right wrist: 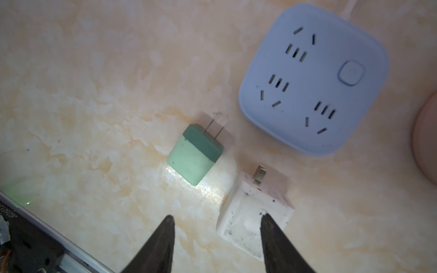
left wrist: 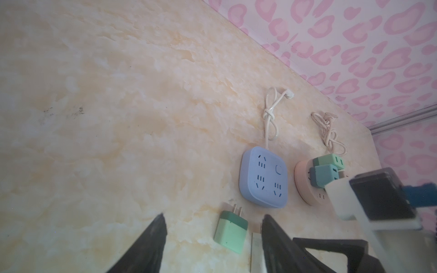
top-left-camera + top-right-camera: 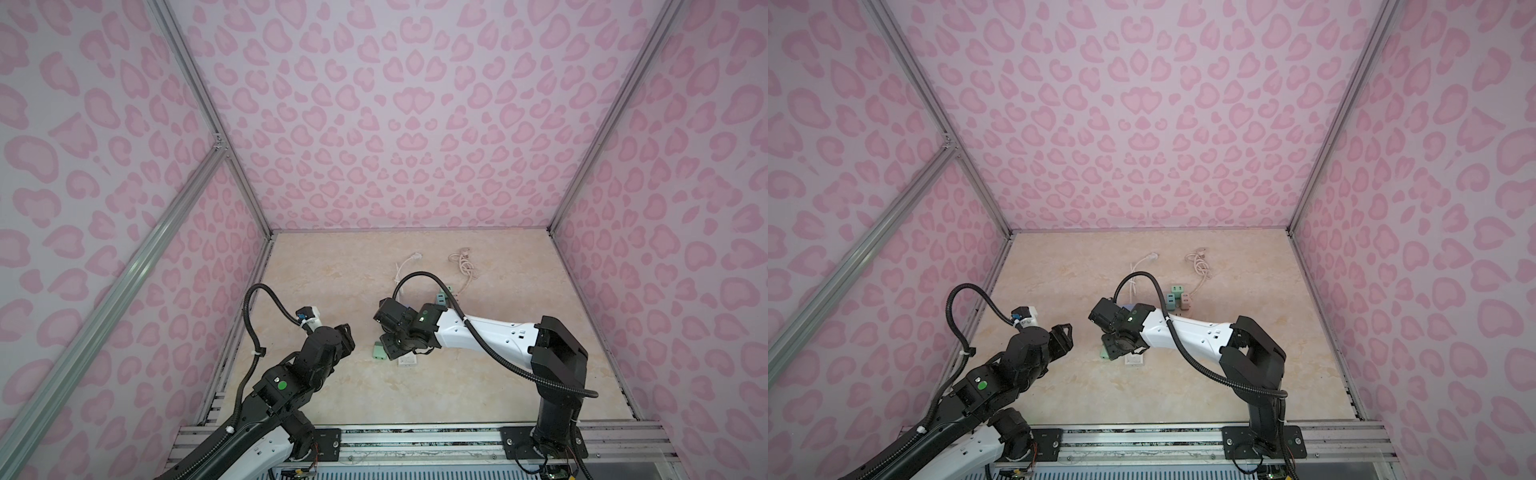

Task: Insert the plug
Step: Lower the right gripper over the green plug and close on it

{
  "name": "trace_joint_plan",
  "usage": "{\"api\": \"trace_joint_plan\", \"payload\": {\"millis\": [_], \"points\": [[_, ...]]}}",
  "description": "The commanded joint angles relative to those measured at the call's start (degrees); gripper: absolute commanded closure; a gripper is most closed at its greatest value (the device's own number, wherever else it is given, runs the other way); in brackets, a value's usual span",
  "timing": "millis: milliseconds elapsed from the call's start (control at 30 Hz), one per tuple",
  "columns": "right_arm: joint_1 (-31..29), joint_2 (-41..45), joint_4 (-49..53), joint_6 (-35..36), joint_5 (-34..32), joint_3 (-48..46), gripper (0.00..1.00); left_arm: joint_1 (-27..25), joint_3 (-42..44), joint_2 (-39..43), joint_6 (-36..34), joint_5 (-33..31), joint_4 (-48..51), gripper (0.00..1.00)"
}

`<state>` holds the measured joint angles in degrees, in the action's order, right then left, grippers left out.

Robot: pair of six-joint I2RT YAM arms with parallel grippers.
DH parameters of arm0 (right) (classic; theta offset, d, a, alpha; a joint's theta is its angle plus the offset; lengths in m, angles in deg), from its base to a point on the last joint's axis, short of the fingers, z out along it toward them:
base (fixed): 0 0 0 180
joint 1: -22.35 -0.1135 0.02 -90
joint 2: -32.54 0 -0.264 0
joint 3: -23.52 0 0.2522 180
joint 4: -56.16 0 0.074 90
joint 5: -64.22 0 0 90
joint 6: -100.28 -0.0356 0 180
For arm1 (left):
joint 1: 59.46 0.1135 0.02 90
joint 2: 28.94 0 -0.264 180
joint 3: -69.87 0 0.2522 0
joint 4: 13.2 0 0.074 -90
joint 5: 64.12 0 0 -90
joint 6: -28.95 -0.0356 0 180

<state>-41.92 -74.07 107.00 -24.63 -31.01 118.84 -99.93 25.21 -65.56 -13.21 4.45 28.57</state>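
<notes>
A two-tone green plug (image 1: 195, 153) lies flat on the marble tabletop, prongs toward the blue square power strip (image 1: 314, 78). Beside it lies a white plug (image 1: 248, 219), prong also toward the strip. My right gripper (image 1: 216, 215) hangs open just above the white plug; one fingertip (image 1: 267, 227) overlaps its edge and the other stands over bare table. My left gripper (image 2: 214, 216) is open and empty, short of the green plug (image 2: 230, 232), which also shows in both top views (image 3: 379, 349) (image 3: 1105, 352). The blue strip (image 2: 263, 176) has all its sockets free.
A round pink power strip (image 2: 303, 186) with two green plugs (image 2: 322, 175) in it sits just beyond the blue one. Knotted white cable (image 3: 405, 266) and beige cable (image 3: 463, 266) trail toward the back wall. Pink patterned walls enclose the table on three sides.
</notes>
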Motion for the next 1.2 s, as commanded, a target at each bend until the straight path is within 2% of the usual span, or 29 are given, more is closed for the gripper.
{"api": "trace_joint_plan", "payload": {"millis": [0, 167, 367, 567, 767, 967, 1167], "points": [[-0.4, -1.2, 0.5, -0.3, 1.1, 0.5, 0.37, 0.5, -0.2, 0.7, 0.0, -1.7, 1.7, 0.34], [-0.6, -3.4, 1.9, -1.1, 1.6, 1.5, 0.36, 1.6, 0.5, 2.5, -0.4, -1.0, 1.7, 0.34], [-1.4, -5.2, -1.2, -1.9, 3.6, 1.7, 0.4, 2.9, 0.5, 3.8, -1.3, 0.4, 1.8, 0.33], [-1.1, -8.6, 0.8, -1.6, 2.3, 5.5, 0.41, 3.6, 2.0, 5.4, -2.6, 4.6, -1.4, 0.32], [0.3, -12.0, 2.0, -1.9, 2.3, 9.1, 0.43, 4.2, 1.6, 5.9, -3.1, 5.3, -0.9, 0.32], [0.6, -13.2, -2.2, -2.2, 7.0, 8.5, 0.44, 4.6, 1.6, 5.3, -3.0, 6.5, -1.6, 0.32], [0.4, -15.6, 0.1, -2.5, 7.0, 10.6, 0.44, 4.8, 1.7, 4.5, -2.9, 7.1, -2.1, 0.32]]}}
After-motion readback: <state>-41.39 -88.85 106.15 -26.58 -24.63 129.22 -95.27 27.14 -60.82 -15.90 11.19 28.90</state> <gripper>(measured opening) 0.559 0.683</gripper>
